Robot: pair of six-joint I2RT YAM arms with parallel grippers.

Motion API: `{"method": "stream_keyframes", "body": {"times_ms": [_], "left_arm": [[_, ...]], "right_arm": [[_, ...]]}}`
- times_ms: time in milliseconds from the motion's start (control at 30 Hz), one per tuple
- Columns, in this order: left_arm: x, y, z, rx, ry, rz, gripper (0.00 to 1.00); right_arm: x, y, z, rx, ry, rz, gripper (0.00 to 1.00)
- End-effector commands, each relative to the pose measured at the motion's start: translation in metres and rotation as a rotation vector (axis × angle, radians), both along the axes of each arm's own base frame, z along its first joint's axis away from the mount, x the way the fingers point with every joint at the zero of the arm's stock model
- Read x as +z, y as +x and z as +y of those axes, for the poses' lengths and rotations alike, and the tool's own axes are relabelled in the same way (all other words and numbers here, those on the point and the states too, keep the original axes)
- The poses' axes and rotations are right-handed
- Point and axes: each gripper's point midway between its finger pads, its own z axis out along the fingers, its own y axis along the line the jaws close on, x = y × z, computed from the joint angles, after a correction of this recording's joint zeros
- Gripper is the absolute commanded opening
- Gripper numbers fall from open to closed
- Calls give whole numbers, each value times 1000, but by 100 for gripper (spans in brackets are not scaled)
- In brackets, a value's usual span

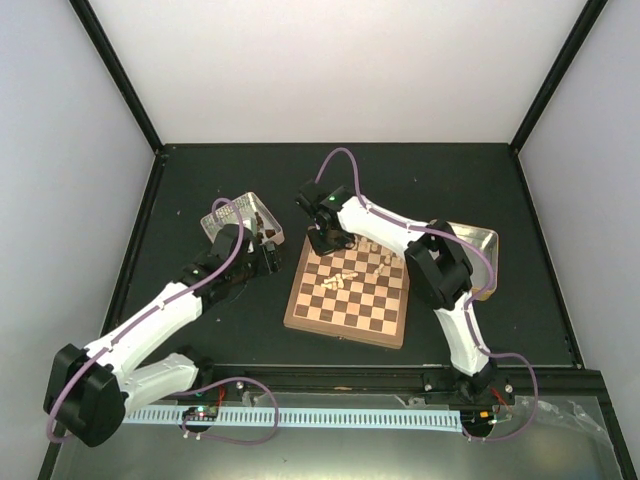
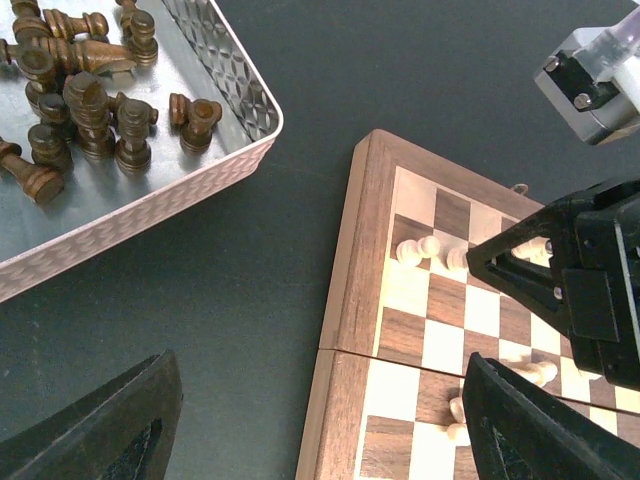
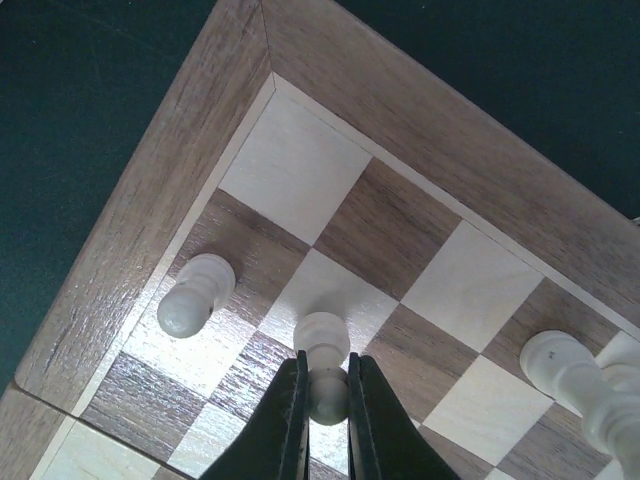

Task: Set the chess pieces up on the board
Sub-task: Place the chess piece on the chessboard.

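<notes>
The board (image 1: 345, 333) lies mid-table, with several pale chess pieces (image 1: 335, 283) lying loose on its middle. My right gripper (image 3: 325, 402) is shut on the head of a pale pawn (image 3: 326, 340), which stands upright on a light square near the board's far-left corner (image 3: 130, 230). A second pawn (image 3: 195, 295) stands one square to its left, and another pale piece (image 3: 560, 365) stands to the right. My left gripper (image 2: 315, 425) hangs open and empty beside the board's left rim (image 2: 350, 280), over the dark table. In the top view it (image 1: 262, 255) sits left of the board.
A metal tin (image 2: 150, 215) holding several dark brown chessmen (image 2: 90, 100) stands left of the board, close to my left gripper. A second tin (image 1: 478, 240) sits behind the right arm at the board's right. The right gripper's body (image 2: 590, 290) is in the left wrist view.
</notes>
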Motion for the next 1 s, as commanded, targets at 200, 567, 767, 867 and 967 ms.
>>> {"method": "stream_keyframes", "body": {"times_ms": [200,567,767,867,967], "left_arm": [[3,0,-6,-42,-12,15,78],[3,-3,-5,-39,-22,15,77],[2,-2,-7,-44,-30,18,77],[2,-2,-8,-47,-30,18,77],[2,-2,-8,-48,-30,18,77]], "right_arm": [[4,6,0,9,-33,-9,9],[-5,-3,-3,38,-73,59,10],[-5,-3,-4,36,-77,58,19],[-1,-1,-2,36,-65,45,25],[7,4,2,32,-43,22,30]]}}
